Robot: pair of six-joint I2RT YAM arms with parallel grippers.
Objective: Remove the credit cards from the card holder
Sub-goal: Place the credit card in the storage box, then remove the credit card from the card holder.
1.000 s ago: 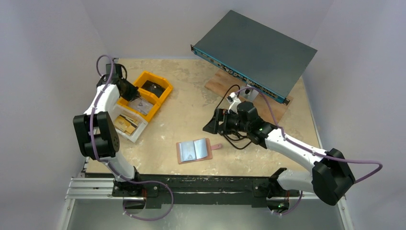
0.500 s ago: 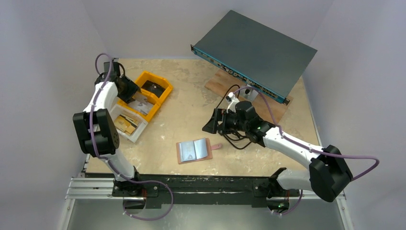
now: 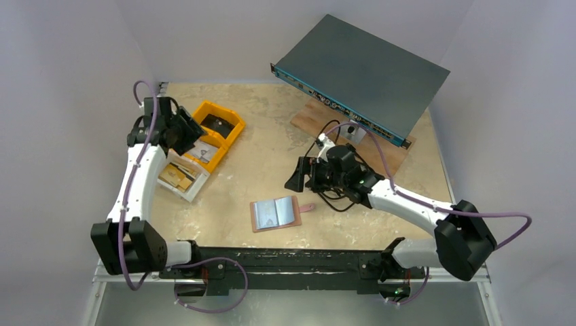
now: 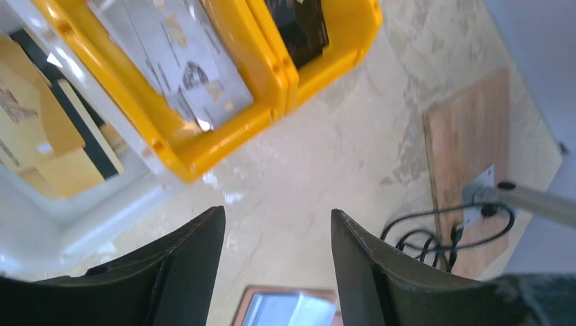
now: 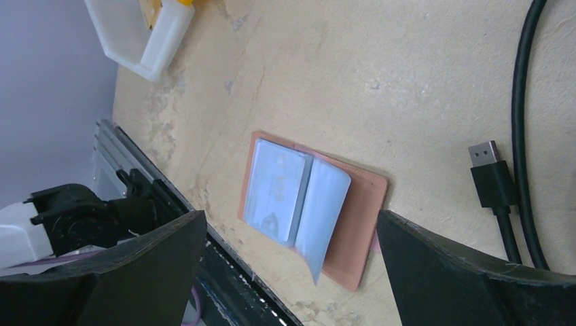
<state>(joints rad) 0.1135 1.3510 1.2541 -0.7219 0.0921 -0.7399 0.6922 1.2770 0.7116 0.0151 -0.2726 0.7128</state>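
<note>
The tan card holder (image 3: pixel 275 214) lies open on the table, pale blue-grey inside up, with a pale card (image 5: pixel 275 187) in its left half and a loose flap at the middle. My right gripper (image 3: pixel 297 178) hangs open just above and behind it, and the holder (image 5: pixel 360 210) shows between the two fingers. My left gripper (image 3: pixel 187 132) is open and empty by the yellow bin (image 3: pixel 221 157). In that bin lie a pale credit card (image 4: pixel 183 61) and, in the other compartment, a dark one (image 4: pixel 299 27). The holder's edge (image 4: pixel 285 311) shows low in the left wrist view.
A white tray (image 3: pixel 178 178) with tan and black items stands beside the yellow bin. A grey rack unit (image 3: pixel 360 71) is held up above a wooden board (image 3: pixel 319 115) at the back right. A black cable with a plug (image 5: pixel 492 183) lies near the holder. A metal rail (image 3: pixel 272 258) runs along the front edge.
My left gripper has gone from shut to open and risen, its elbow moving toward the front. The right gripper has barely moved.
</note>
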